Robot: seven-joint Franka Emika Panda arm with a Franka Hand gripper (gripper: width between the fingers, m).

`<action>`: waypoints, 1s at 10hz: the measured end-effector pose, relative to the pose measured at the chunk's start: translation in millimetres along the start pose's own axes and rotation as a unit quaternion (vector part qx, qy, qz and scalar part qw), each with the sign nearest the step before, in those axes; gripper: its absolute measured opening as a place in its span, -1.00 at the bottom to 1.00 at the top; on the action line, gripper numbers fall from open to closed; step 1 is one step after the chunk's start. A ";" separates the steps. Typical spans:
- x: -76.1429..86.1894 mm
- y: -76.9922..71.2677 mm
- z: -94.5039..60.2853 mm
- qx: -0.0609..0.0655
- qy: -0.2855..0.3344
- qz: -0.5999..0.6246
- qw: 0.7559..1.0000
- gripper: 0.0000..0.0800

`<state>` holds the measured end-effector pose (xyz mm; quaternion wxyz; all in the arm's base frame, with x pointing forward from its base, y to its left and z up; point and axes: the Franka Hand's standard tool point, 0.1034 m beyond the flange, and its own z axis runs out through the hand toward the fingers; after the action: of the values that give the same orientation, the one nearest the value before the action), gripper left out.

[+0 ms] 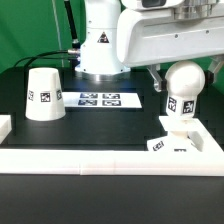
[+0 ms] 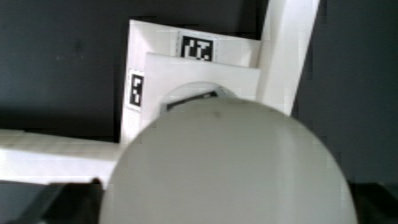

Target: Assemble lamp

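Note:
The white bulb (image 1: 182, 88) stands upright with its stem on the small square base (image 1: 172, 146) at the exterior view's right. My gripper (image 1: 183, 74) reaches down over its round head, a dark finger on each side, shut on the bulb. In the wrist view the bulb (image 2: 214, 160) fills the lower middle between my gripper (image 2: 214, 208), and the tagged base (image 2: 178, 70) lies beyond it. The cone shade (image 1: 42, 93) stands apart at the exterior view's left, tag facing the camera.
The marker board (image 1: 98, 99) lies flat between shade and bulb. A low white wall (image 1: 100, 160) runs along the table's front and turns up beside the base; it also shows in the wrist view (image 2: 288, 40). The robot's body (image 1: 100, 40) stands behind.

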<state>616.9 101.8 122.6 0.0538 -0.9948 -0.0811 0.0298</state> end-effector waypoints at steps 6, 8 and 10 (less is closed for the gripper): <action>0.0 -0.7 0.1 0.001 0.000 0.092 0.996 0.44; 0.0 -1.0 0.1 0.001 0.000 0.152 0.988 0.45; -0.3 -4.2 -0.2 0.001 0.000 0.275 0.961 0.45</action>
<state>616.0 105.8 123.3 0.0445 -0.9787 0.1957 0.0435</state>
